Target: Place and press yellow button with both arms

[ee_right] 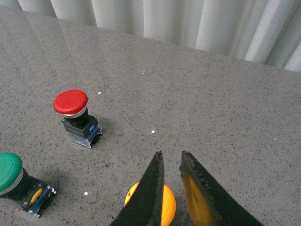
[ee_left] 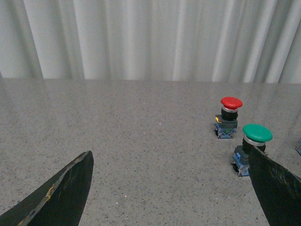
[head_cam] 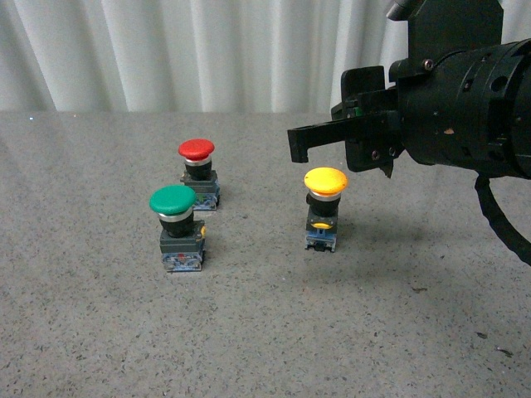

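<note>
The right fingers (ee_right: pixel 151 188) cover much of the yellow button (ee_right: pixel 169 207); a left finger (ee_left: pixel 275 188) hides part of the green button (ee_left: pixel 257 133).

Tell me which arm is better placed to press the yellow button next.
Right. The right gripper hovers close above the yellow button, with its fingers nearly together. The left gripper is open, nearer the green button.

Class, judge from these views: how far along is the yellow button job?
Done: the yellow button stands upright on the table. In hand: the right tool, nearly shut, hovers above its cap. Remaining: the press; the left tool is open, well away from the green button.
</note>
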